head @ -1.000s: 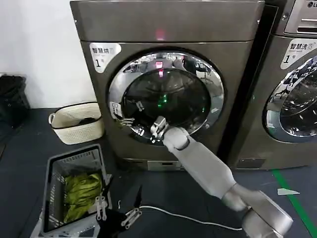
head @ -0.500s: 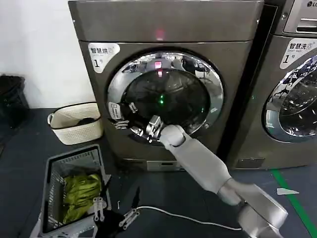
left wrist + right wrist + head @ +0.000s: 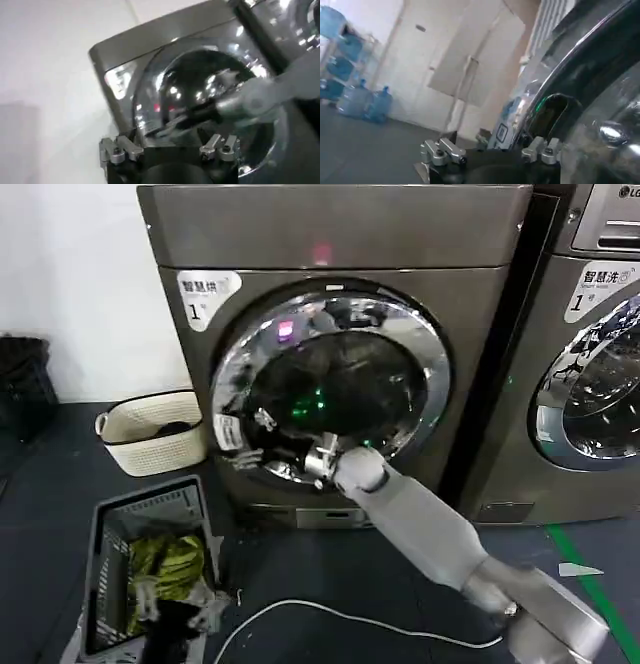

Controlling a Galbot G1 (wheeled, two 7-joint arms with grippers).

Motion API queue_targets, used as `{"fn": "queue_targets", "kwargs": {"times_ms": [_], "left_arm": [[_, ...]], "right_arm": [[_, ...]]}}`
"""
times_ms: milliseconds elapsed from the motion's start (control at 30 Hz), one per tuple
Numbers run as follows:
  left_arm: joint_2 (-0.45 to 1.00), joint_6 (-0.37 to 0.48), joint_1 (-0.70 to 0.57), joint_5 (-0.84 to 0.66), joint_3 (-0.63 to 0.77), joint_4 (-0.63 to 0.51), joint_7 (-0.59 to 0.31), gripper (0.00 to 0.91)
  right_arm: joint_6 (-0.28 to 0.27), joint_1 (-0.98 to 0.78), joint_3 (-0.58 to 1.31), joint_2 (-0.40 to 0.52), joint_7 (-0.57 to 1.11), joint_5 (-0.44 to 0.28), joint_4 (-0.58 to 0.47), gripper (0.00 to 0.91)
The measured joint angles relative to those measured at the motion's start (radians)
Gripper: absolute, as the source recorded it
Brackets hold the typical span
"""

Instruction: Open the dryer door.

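Observation:
The dryer (image 3: 330, 229) is a big grey-bronze machine with a white "1" label (image 3: 205, 292). Its dryer door (image 3: 330, 384), chrome-ringed with dark glass, stands slightly ajar, the left edge swung out from the front. My right gripper (image 3: 318, 456) is at the door's lower left rim, fingers spread. In the right wrist view the chrome door rim (image 3: 600, 100) curves past the open right gripper (image 3: 490, 145). The left gripper (image 3: 167, 145) is open, back from the machine, and looks at the door (image 3: 200, 85) with my right arm (image 3: 260, 100) across it.
A cream basket (image 3: 150, 434) stands left of the dryer. A grey crate with green clothes (image 3: 150, 569) is on the floor in front, with a white cable (image 3: 330, 619) beside it. A second machine (image 3: 590, 384) stands at the right, near green floor tape (image 3: 600, 584).
The door's left edge has come away from the dryer front. My right gripper shifted with the rim. The left gripper has shifted left at the bottom of the head view.

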Motion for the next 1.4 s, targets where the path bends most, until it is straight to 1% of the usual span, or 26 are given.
{"fn": "queue_targets", "kwargs": {"times_ms": [100, 167, 267, 367, 433, 567, 700, 800, 833, 900, 1000, 1033, 1100, 1200, 1267, 1333, 1367, 1400], "left_arm": [[0.014, 0.029, -0.035, -0.048, -0.064, 0.003, 0.018, 0.907], [0.027, 0.048, -0.063, -0.064, -0.089, 0.011, 0.032, 0.907], [0.051, 0.079, -0.107, -0.093, -0.117, 0.02, 0.051, 0.907], [0.07, 0.101, -0.147, -0.111, -0.132, 0.031, 0.063, 0.907], [0.086, 0.11, -0.171, -0.121, -0.137, 0.04, 0.07, 0.907], [0.128, 0.122, -0.216, -0.145, -0.142, 0.062, 0.076, 0.907], [0.192, 0.124, -0.26, -0.15, -0.121, 0.092, 0.078, 0.907], [0.243, 0.124, -0.294, -0.151, -0.097, 0.114, 0.078, 0.907], [0.257, 0.123, -0.305, -0.151, -0.088, 0.12, 0.078, 0.907], [0.28, 0.12, -0.326, -0.151, -0.068, 0.137, 0.078, 0.907], [0.31, 0.109, -0.362, -0.15, -0.034, 0.167, 0.077, 0.907], [0.319, 0.106, -0.373, -0.149, -0.022, 0.177, 0.076, 0.907], [0.337, 0.101, -0.396, -0.148, 0.006, 0.201, 0.075, 0.907], [0.369, 0.09, -0.44, -0.148, 0.059, 0.237, 0.075, 0.907], [0.384, 0.083, -0.469, -0.146, 0.1, 0.257, 0.081, 0.907], [0.395, 0.074, -0.505, -0.143, 0.15, 0.272, 0.099, 0.907], [0.399, 0.071, -0.52, -0.14, 0.174, 0.277, 0.103, 0.907], [0.405, 0.065, -0.537, -0.135, 0.203, 0.285, 0.107, 0.907]], "right_arm": [[-0.001, -0.029, 0.01, -0.053, -0.069, 0.045, 0.07, 0.907], [-0.006, -0.049, 0.021, -0.094, -0.136, 0.086, 0.121, 0.907], [-0.014, -0.076, 0.042, -0.146, -0.237, 0.124, 0.184, 0.907], [-0.032, -0.103, 0.07, -0.194, -0.318, 0.149, 0.234, 0.907], [-0.04, -0.13, 0.096, -0.228, -0.358, 0.152, 0.269, 0.907], [-0.042, -0.203, 0.179, -0.304, -0.388, 0.159, 0.349, 0.907], [-0.039, -0.323, 0.34, -0.396, -0.403, 0.185, 0.424, 0.907], [-0.03, -0.447, 0.506, -0.457, -0.415, 0.208, 0.468, 0.907], [-0.023, -0.497, 0.577, -0.471, -0.415, 0.214, 0.483, 0.907], [0.008, -0.602, 0.718, -0.478, -0.392, 0.221, 0.512, 0.907], [0.055, -0.789, 0.941, -0.463, -0.341, 0.211, 0.562, 0.907], [0.073, -0.852, 1.017, -0.449, -0.318, 0.195, 0.582, 0.907], [0.117, -0.997, 1.176, -0.399, -0.248, 0.154, 0.628, 0.907], [0.171, -1.193, 1.367, -0.295, -0.128, 0.104, 0.685, 0.907], [0.183, -1.299, 1.481, -0.215, -0.032, 0.054, 0.701, 0.907], [0.196, -1.378, 1.589, -0.136, 0.066, -0.013, 0.704, 0.907], [0.186, -1.406, 1.635, -0.101, 0.13, -0.046, 0.702, 0.907], [0.161, -1.432, 1.679, -0.066, 0.207, -0.079, 0.696, 0.907]]}}
